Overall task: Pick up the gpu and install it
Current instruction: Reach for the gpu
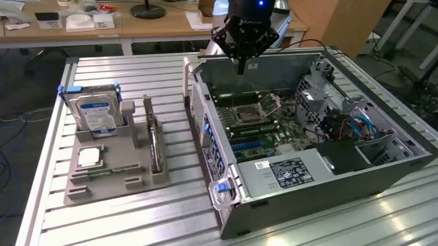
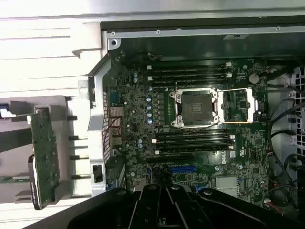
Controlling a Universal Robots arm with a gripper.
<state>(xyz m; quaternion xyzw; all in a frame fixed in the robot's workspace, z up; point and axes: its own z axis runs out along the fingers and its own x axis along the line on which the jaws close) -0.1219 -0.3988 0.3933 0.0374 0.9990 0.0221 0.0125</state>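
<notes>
Tool [image 1: 239, 69] closed on nothing, fingers pressed together, hanging over the far rim of the open computer case [image 1: 329, 197], above the motherboard [image 1: 274, 133]. Gpu [image 1: 156, 146] not yet picked. It stands on edge in the grey holder [image 1: 130, 154] on the table [image 1: 137, 220], just beside the case, on the exterior view's left of it. Hard drive [image 1: 96, 115] sits upright in the same holder, farther from the case.

Step in hand, as I judge it: the approach for the pick. Done well, it wants the tool opened before descent and lined up along the card's top edge. Fingers go on the flat faces, centred along its length so the card does not swing. Lift straight up out of the holder's slot, clear of the case wall.
</notes>
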